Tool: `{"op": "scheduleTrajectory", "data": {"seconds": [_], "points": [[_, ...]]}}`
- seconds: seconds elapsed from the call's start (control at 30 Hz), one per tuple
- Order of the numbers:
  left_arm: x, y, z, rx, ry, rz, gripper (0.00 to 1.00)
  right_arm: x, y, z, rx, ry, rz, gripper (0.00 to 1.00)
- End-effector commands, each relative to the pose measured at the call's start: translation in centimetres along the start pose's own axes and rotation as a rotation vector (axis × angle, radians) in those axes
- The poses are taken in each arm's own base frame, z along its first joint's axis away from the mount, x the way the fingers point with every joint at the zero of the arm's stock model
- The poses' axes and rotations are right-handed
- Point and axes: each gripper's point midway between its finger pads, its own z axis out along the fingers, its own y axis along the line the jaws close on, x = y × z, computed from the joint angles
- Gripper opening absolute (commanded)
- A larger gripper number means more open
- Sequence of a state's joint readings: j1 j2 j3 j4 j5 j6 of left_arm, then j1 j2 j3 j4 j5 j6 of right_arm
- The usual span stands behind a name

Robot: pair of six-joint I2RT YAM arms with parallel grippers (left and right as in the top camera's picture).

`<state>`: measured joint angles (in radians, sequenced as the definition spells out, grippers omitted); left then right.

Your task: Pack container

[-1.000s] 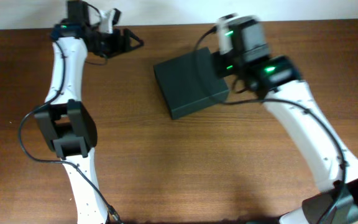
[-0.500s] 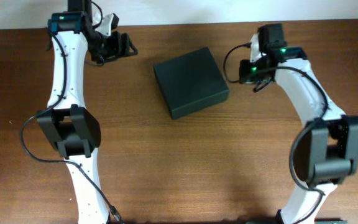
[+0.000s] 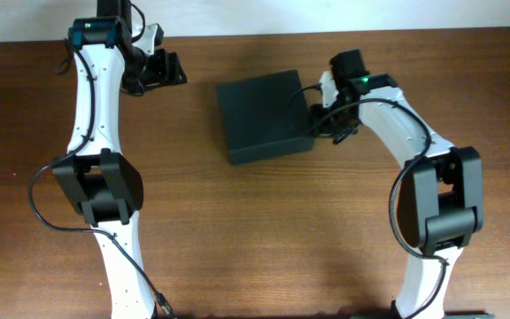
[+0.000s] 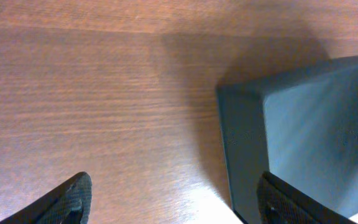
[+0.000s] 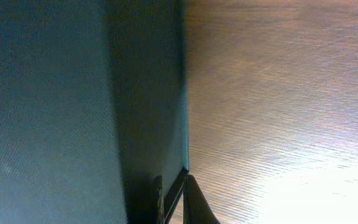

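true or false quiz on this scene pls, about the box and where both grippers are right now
1. The container is closed. True.
2. The left gripper grips the container. False: its fingers are spread and empty, apart from the box.
3. The right gripper is at the container's right edge. True.
4. The container sits on a white cloth. False: it rests directly on the wooden table.

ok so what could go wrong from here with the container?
1. The right gripper has its fingers, close together, at the right edge of the container; they may slip off that thin edge.
2. The left gripper hangs open, apart from the container, so nothing braces it: a push could slide or turn it on the table.
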<state>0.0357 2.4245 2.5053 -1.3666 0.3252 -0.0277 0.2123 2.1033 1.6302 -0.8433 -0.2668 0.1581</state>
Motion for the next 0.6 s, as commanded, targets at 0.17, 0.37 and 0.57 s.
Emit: {"op": "scheduleTrajectory", "data": {"seconds": [0.17, 0.37, 0.57], "points": [[0.6, 2.9, -0.5, -0.146, 0.023, -0.019, 0.83, 3.0, 2.3, 0.2, -0.035, 0.110, -0.071, 0.04], [0.3, 3.3, -0.7, -0.148, 0.011, -0.025, 0.86, -0.2, -2.7, -2.6, 0.159, -0.008, -0.036, 0.04], [0.9, 3.8, -3.2, -0.160, 0.023, -0.051, 0.86, -4.7, -6.9, -12.5, 0.271, -0.163, 0.019, 0.05]]}}
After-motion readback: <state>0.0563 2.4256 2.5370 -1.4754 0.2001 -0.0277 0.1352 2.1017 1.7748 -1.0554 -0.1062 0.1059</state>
